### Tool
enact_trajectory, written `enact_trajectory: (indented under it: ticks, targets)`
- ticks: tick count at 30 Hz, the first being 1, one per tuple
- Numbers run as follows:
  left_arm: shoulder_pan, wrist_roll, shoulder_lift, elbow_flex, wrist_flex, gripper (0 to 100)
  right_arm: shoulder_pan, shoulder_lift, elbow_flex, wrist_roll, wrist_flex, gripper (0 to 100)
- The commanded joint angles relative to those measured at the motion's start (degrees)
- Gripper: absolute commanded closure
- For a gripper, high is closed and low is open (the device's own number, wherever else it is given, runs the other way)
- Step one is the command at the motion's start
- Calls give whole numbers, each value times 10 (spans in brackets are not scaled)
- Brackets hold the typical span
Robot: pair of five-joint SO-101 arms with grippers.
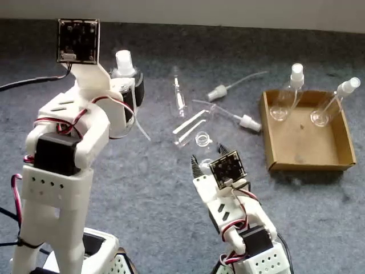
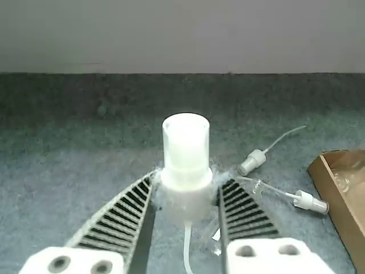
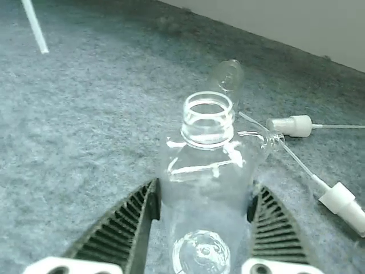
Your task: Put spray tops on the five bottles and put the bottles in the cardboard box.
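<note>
My left gripper [image 1: 126, 77] [image 2: 186, 181] is raised over the left of the carpet, shut on a white spray top [image 1: 124, 61] [image 2: 185, 154] whose thin tube [image 1: 140, 123] hangs down. Near the middle, my right gripper [image 1: 208, 155] [image 3: 205, 188] is shut on a clear open-necked bottle [image 1: 202, 140] [image 3: 205, 165]. The cardboard box [image 1: 267, 131] [image 2: 333, 171] at the right holds two bottles with spray tops [image 1: 288, 94] [image 1: 333, 103]. Two more clear bottles [image 1: 179, 97] [image 1: 191, 123] lie on the carpet beyond the held bottle.
Two loose spray tops [image 1: 219, 91] [image 1: 248, 121] with long tubes lie between the loose bottles and the box. In the right wrist view they appear beside the held bottle [image 3: 291, 124] [image 3: 342, 202]. Grey carpet covers the table.
</note>
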Motion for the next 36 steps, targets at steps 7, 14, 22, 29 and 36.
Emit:
enact_trajectory:
  ticks: [7, 14, 22, 29, 36]
  targets:
    - [120, -52, -125, 109, -137, 987, -23, -3, 76, -4, 0, 832]
    - [150, -28, -130, 115, -167, 987, -22, -3, 76, -4, 2, 832]
    - [207, -32, -130, 116, -206, 987, -23, -3, 76, -4, -1, 832]
    - [211, -32, -131, 171, -271, 987, -22, -3, 76, -4, -33, 832]
    - [212, -32, -134, 211, -332, 987, -24, -3, 76, -93, -58, 832]
